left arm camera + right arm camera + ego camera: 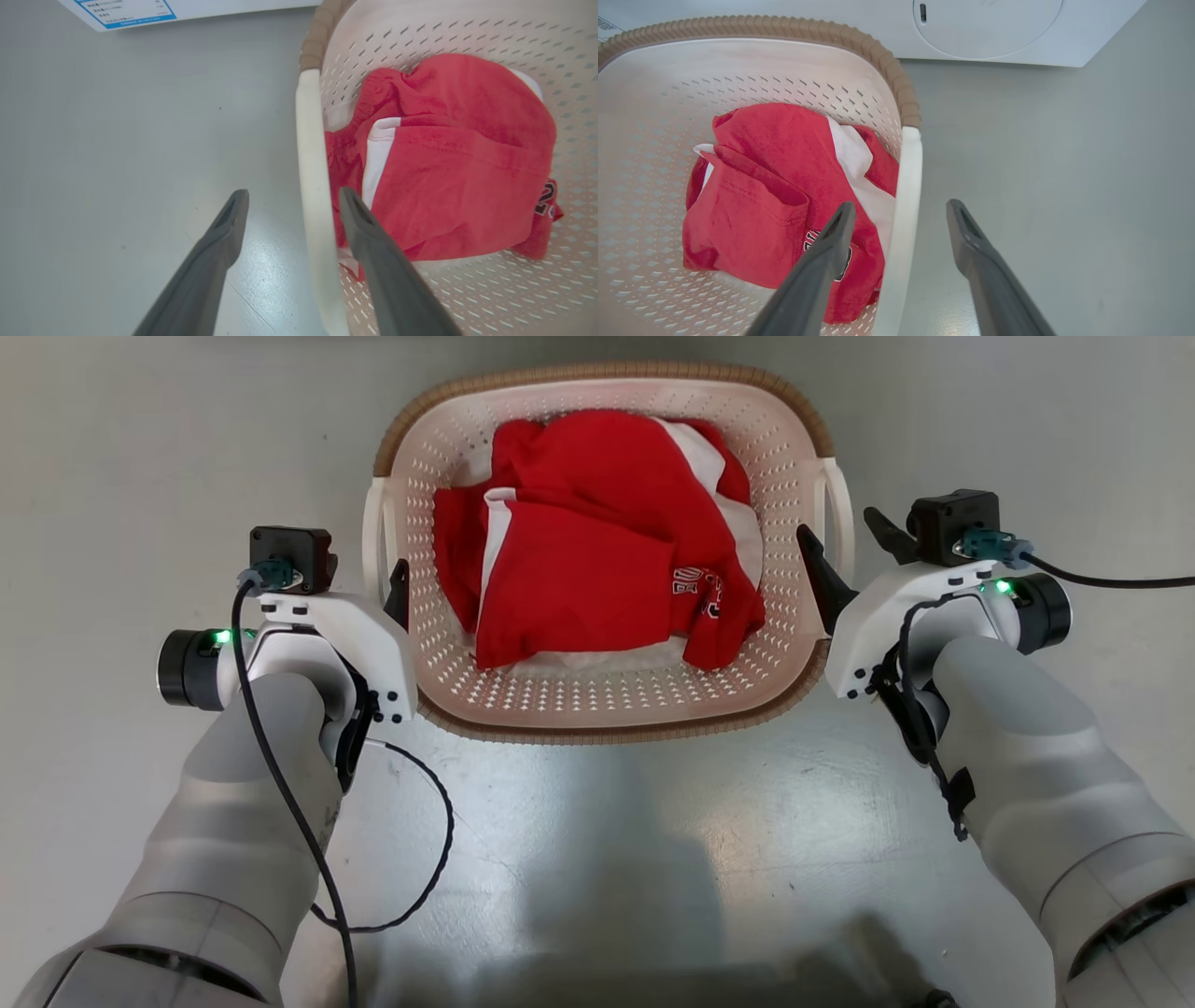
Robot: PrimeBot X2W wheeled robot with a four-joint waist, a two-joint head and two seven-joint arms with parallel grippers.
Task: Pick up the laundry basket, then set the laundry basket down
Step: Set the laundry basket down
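The laundry basket (597, 709), cream-white and perforated with a brown woven-look rim, sits on the grey floor straight ahead, holding red and white clothes (597, 551). My left gripper (293, 203) is open and straddles the basket's white left handle (310, 177), one finger outside and one inside over the clothes. My right gripper (901, 215) is open too, straddling the white right handle (903, 210) the same way. In the head view the left gripper (392, 588) and right gripper (845, 546) flank the basket's two sides. Neither pair of fingers touches its handle.
A white washing machine (994, 28) with a round door stands just beyond the basket, and its lower panel with a blue-edged label (126, 11) appears in the left wrist view. Bare grey floor (140, 448) lies on both sides. Black cables (411, 859) hang from the arms.
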